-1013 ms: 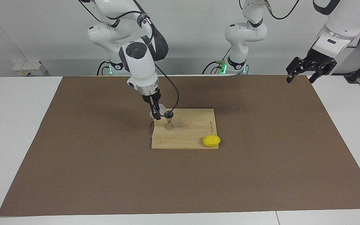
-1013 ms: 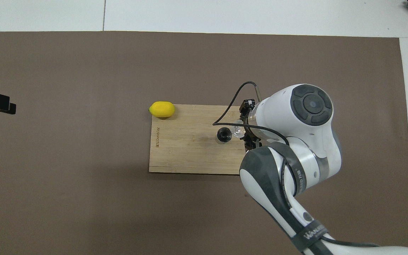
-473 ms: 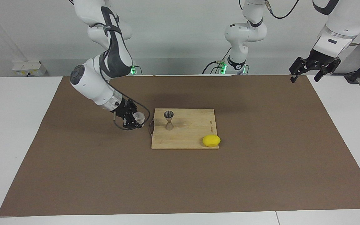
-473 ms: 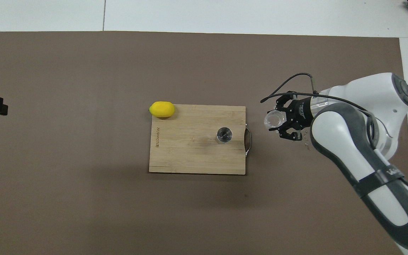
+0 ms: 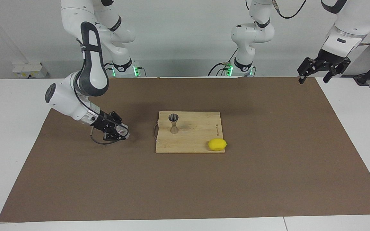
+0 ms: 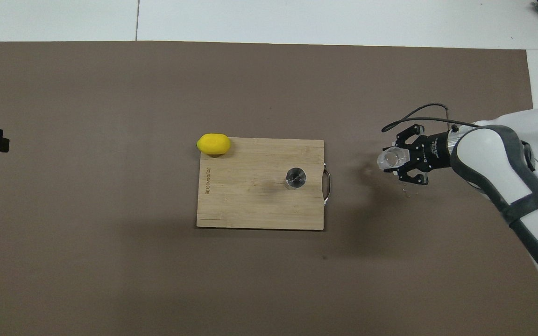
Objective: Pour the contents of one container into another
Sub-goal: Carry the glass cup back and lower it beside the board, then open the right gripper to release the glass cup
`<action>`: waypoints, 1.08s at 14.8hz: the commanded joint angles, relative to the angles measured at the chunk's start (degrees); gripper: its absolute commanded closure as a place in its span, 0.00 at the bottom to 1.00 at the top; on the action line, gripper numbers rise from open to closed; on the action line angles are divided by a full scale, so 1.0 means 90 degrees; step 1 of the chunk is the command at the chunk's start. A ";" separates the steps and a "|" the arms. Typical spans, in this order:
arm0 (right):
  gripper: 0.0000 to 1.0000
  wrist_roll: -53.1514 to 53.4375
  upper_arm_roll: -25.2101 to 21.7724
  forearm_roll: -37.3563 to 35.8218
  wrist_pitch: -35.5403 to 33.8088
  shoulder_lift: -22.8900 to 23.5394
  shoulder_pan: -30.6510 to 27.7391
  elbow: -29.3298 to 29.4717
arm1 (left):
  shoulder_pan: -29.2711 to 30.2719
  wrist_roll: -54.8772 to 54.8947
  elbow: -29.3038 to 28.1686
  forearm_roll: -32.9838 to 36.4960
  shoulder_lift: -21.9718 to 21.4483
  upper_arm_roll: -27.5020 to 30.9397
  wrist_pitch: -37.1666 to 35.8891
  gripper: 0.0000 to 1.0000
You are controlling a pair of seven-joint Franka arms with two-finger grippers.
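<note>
Over by the right arm's end of the brown mat [image 5: 268,179], the right claw [image 5: 118,131] is gripping the little glass tumbler [image 5: 121,130], tilted only a little and hanging low over the mat. The jigger [image 5: 173,123] is standing upright on the cutting board [image 5: 191,141], toward its handle end, so in the overhead view the tumbler is sitting at roughly 3 o'clock from it and well apart.

My guess is the pouring part is either done or being lined up; I can't tell if anything is in the glass. Next it's either setting the tumbler down upright on the mat or swinging back over the jigger's mouth.

Plenty of open mat around the claw. A lemon [image 5: 217,144] is sitting on the board's corner, around 10 o'clock from the jigger overhead, out of the way. The left claw [image 5: 322,68] is waiting, fingers spread, over the mat's corner at the left arm's end.
</note>
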 commanded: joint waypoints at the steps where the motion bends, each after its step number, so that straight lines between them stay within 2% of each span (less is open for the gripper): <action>1: 1.00 -0.0786 0.0088 0.0414 -0.0092 0.0243 -0.0426 -0.0035 | 0.0082 -0.0067 -0.0003 0.0087 -0.0084 -0.0095 -0.0110 0.00; 5: 1.00 -0.1451 0.0087 0.0444 -0.0287 0.0507 -0.0846 -0.0064 | 0.0082 -0.0076 -0.0013 0.0087 -0.0093 -0.0134 -0.0110 0.00; 9: 1.00 -0.1433 0.0087 0.0561 -0.0307 0.0479 -0.0934 -0.0172 | 0.0091 -0.0076 -0.0013 0.0087 -0.0093 -0.0144 -0.0129 0.00; 10: 0.51 -0.1433 0.0078 0.0562 -0.0239 0.0440 -0.0954 -0.0278 | 0.0082 -0.0076 -0.0023 0.0087 -0.0103 -0.0144 -0.0129 0.00; 11: 0.11 -0.1452 0.0068 0.0562 -0.0180 0.0401 -0.0945 -0.0386 | 0.0091 -0.0067 -0.0052 0.0087 -0.0103 -0.0144 -0.0129 0.00; 12: 0.01 -0.1482 0.0068 0.0562 -0.0180 0.0381 -0.0954 -0.0416 | 0.0091 -0.0067 -0.0062 0.0087 -0.0132 -0.0144 -0.0120 0.00; 16: 0.00 -0.1511 0.0058 0.0552 -0.0189 -0.0057 -0.0964 -0.0542 | 0.0082 -0.0067 -0.0082 0.0048 -0.0152 -0.0134 -0.0129 0.00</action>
